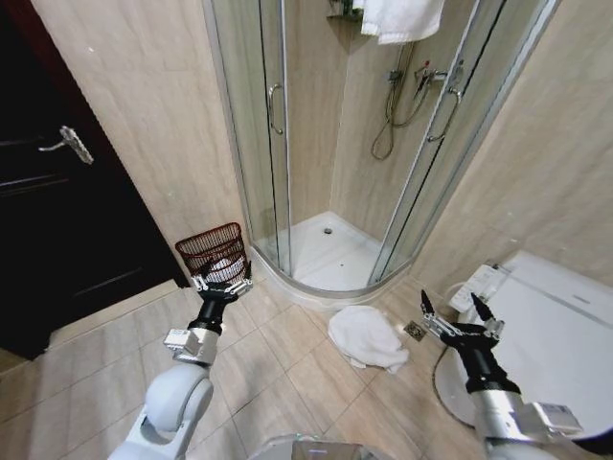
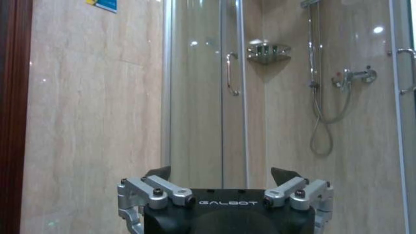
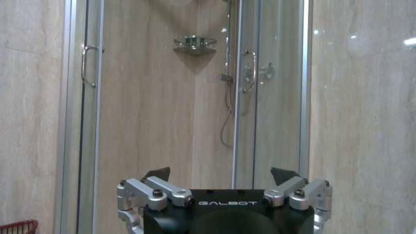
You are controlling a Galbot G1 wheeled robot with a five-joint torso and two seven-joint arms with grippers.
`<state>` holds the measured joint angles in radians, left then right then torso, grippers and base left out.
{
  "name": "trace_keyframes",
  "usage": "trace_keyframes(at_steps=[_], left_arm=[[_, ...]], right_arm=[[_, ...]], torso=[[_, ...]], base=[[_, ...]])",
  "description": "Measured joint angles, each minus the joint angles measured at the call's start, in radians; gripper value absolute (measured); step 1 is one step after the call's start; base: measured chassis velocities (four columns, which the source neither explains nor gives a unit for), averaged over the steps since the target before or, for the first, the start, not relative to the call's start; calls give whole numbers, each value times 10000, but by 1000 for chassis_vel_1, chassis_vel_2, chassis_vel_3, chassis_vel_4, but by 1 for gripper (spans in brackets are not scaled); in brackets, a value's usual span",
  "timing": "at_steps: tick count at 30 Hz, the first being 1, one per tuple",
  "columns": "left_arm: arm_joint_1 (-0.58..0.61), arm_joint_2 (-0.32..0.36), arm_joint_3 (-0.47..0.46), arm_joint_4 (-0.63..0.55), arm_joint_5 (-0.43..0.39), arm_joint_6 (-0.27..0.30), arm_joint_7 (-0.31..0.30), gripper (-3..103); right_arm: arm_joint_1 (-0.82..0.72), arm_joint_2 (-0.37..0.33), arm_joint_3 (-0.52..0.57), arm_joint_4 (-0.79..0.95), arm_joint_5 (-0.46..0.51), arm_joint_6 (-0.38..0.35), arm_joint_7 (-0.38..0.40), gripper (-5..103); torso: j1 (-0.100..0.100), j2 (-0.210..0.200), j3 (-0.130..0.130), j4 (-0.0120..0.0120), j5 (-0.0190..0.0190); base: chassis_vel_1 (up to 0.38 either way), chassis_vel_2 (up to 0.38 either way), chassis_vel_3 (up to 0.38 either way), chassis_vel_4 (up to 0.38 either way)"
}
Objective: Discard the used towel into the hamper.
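At ten o'clock the hamper (image 1: pixel 213 251) stands by the shower, left gripper (image 1: pixel 221 284) spread empty before it. The towel (image 1: pixel 367 337) lies on tiles (untouched, at five o'clock); right gripper (image 1: pixel 458 317) gapes at four o'clock.

Soft white cloth towel (image 1: pixel 368 337), dark wire hamper (image 1: pixel 213 251), glossy tiled floor (image 1: pixel 278 374)

We see only a corner of the hamper (image 3: pixel 17 226) in the right wrist view, cut by the picture's edge. From the head view, our left gripper (image 1: pixel 221 284) covers the hamper's (image 1: pixel 213 245) front, and the hanging towel (image 1: pixel 400 17) is cropped at the top.
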<state>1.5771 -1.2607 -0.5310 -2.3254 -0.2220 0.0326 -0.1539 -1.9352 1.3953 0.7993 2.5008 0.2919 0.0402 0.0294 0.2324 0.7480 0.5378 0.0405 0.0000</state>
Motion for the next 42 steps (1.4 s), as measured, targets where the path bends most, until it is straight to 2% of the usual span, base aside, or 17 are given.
trace_keyframes(at_steps=[18, 42], left_arm=[[249, -57, 13, -296, 45, 47, 37, 100], [365, 74, -147, -556, 0, -12, 134, 100]], right_arm=[[221, -111, 26, -1, 192, -381, 45, 100], [186, 209, -11, -8, -54, -311, 25, 100]], torso=[[361, 847, 485, 0, 0], [836, 1925, 1085, 0, 0]], base=[[0, 0, 0, 0], [0, 0, 0, 0]])
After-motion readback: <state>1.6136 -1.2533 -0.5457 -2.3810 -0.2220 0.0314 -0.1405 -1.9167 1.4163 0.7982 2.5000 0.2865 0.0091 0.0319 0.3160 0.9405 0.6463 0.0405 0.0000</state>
